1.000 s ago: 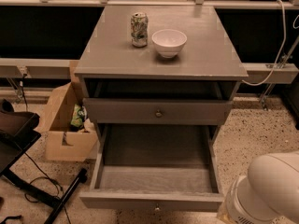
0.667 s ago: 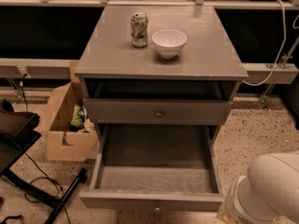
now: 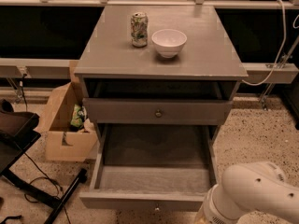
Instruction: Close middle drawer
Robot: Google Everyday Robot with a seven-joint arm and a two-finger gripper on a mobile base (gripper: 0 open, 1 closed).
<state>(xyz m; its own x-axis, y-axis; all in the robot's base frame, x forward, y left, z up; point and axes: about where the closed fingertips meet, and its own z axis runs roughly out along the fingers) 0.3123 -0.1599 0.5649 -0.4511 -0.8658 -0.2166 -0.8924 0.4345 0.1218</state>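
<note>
The middle drawer [image 3: 149, 200] of the grey cabinet is pulled far out toward me. Its deep box is empty, and its flat front with a small round knob [image 3: 157, 208] sits at the bottom edge of the view. The drawer above it [image 3: 158, 112] has its front nearly flush, with a dark gap over it under the cabinet top. Only a white rounded segment of my arm [image 3: 252, 195] shows, at the lower right beside the open drawer's right front corner. My gripper is out of view.
A green can [image 3: 138, 29] and a white bowl [image 3: 169, 42] stand on the cabinet top [image 3: 205, 55]. An open cardboard box [image 3: 63, 122] sits on the floor to the left, next to black stand legs and cables [image 3: 42, 190]. A white cable [image 3: 280, 41] hangs at the right.
</note>
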